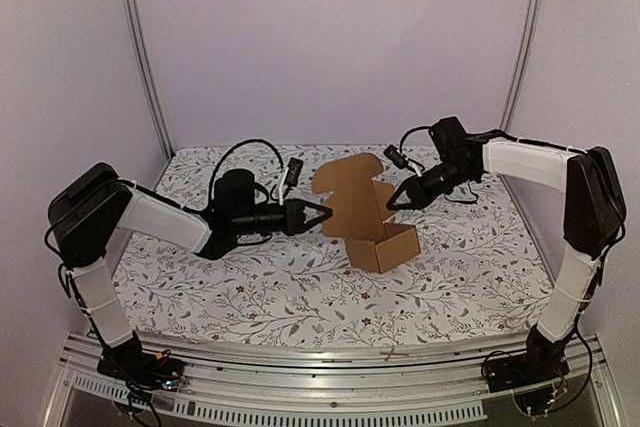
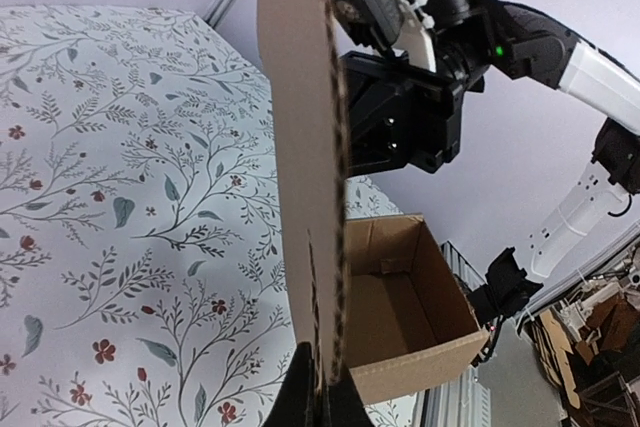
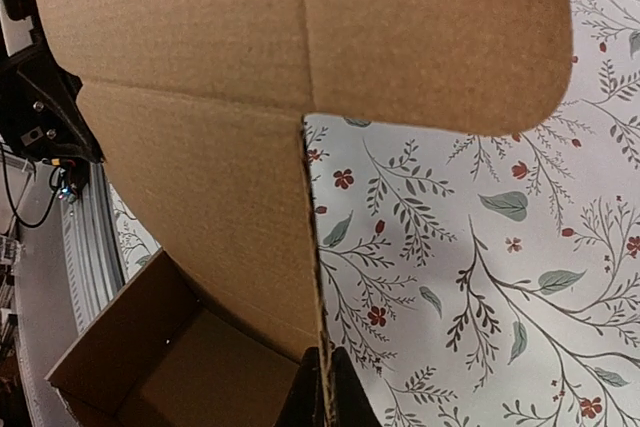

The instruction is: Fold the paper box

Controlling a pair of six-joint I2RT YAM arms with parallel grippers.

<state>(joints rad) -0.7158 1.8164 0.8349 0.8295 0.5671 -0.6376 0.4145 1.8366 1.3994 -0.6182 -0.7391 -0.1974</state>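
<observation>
While both your left gripper (image 1: 324,215) and right gripper (image 1: 393,203) pinch its lid, the paper box (image 1: 383,247) between them has walls up (lid open); closing is left.

All I see on my feed: a floral tablecloth (image 1: 250,287), metal poles (image 1: 140,47) against pale walls (image 1: 330,37), slotted rail (image 1: 330,362) up front.

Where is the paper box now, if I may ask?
Top view: the paper box sits centrally between the left gripper and right gripper, each pinching a flap.
</observation>
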